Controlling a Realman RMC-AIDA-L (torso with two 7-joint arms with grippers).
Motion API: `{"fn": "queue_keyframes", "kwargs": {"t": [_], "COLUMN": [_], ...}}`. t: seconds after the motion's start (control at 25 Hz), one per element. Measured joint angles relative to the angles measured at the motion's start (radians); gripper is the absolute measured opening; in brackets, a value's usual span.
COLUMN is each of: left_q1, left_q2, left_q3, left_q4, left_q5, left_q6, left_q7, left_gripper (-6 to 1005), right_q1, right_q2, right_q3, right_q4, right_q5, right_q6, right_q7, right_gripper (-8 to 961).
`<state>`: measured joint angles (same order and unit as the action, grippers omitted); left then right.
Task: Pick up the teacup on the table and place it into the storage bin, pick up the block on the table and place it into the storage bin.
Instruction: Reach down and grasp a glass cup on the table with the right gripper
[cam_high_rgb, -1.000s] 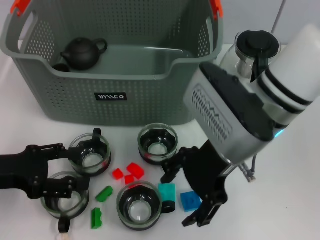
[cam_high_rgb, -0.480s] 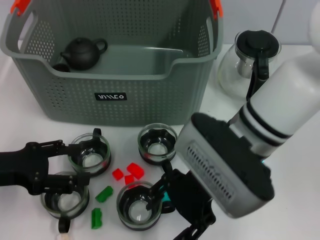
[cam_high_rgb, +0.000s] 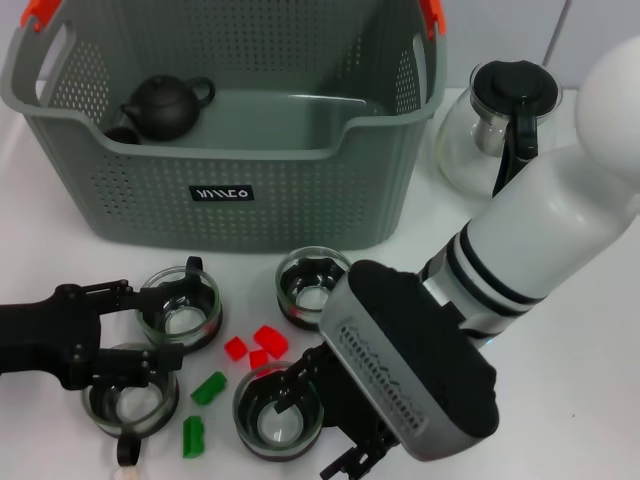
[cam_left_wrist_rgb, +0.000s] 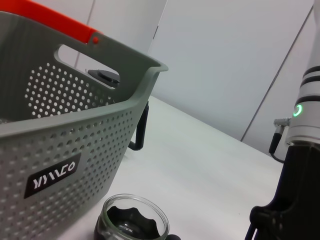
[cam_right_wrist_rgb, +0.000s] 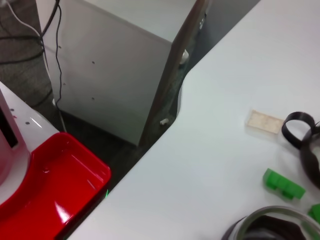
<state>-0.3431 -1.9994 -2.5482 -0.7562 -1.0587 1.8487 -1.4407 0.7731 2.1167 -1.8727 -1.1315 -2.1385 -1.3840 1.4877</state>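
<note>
Several glass teacups with black liners stand on the white table in front of the storage bin (cam_high_rgb: 90, 195). My right gripper (cam_high_rgb: 320, 425) is open at the front teacup (cam_high_rgb: 270, 415). One finger reaches over its rim and the other stays outside, on its right. Red blocks (cam_high_rgb: 268, 341) and green blocks (cam_high_rgb: 208, 388) lie between the cups. In the right wrist view I see that cup's rim (cam_right_wrist_rgb: 270, 225) and a green block (cam_right_wrist_rgb: 282, 184). My left gripper (cam_high_rgb: 142, 327) rests open at the left, between two teacups (cam_high_rgb: 185, 310) (cam_high_rgb: 128, 402).
A black teapot (cam_high_rgb: 165, 105) lies inside the bin. A glass pot with a black handle (cam_high_rgb: 505, 115) stands at the back right. The right forearm (cam_high_rgb: 520, 260) covers the table right of the cups. A red tray (cam_right_wrist_rgb: 50, 180) sits past the table edge.
My right arm swung left and lower, covering the blue blocks, and its gripper moved onto the front teacup. The left arm stayed put.
</note>
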Motion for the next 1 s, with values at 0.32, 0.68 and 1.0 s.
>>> {"fn": "queue_keyframes", "kwargs": {"t": [0.32,0.68,1.0], "left_q1": [0.002,0.001,0.000], "left_q2": [-0.003,-0.006,-0.008], "left_q3": [0.000,0.000,0.000], "left_q4": [0.000,0.000,0.000], "left_q5": [0.000,0.000,0.000], "left_q6": [-0.001,-0.001,0.000], "left_q7": [0.000,0.000,0.000], "left_gripper": [905,904,904], "right_q1": [-0.001,-0.010,-0.011], "right_q2": [0.000,-0.004,-0.004], "right_q3": [-0.024,-0.025,-0.021], "right_q4": [0.030,0.042,0.028], "right_q5": [-0.002,-0.017,-0.070], "right_q6": [0.023,0.026,0.026], "right_q7": [0.004,0.053,0.114], "right_gripper": [790,791,791]}}
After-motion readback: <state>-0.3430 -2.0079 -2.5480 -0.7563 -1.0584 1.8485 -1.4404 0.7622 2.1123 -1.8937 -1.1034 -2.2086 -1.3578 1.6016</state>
